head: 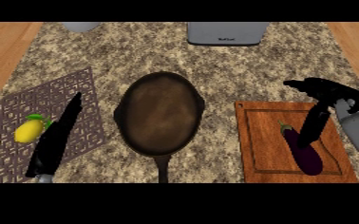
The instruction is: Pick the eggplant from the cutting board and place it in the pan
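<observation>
A dark purple eggplant (304, 150) with a green stem lies on the wooden cutting board (261, 142) at the right. My right hand (324, 92) hovers over the board's far right part, fingers spread and relaxed; its thumb hangs down over the eggplant's upper end, and I cannot tell whether it touches. The dark round pan (160, 112) sits in the middle, handle pointing toward me, nothing inside it. My left hand (56, 140) shows at the lower left over a patterned mat, fingers straight and pointing up, holding nothing.
A yellow lemon (28, 130) rests on the brown lattice mat (42, 99) at the left. At the back stand a grey appliance (227, 33) and part of a grey round object (81, 26). Wood-coloured strips run down both sides of the granite counter.
</observation>
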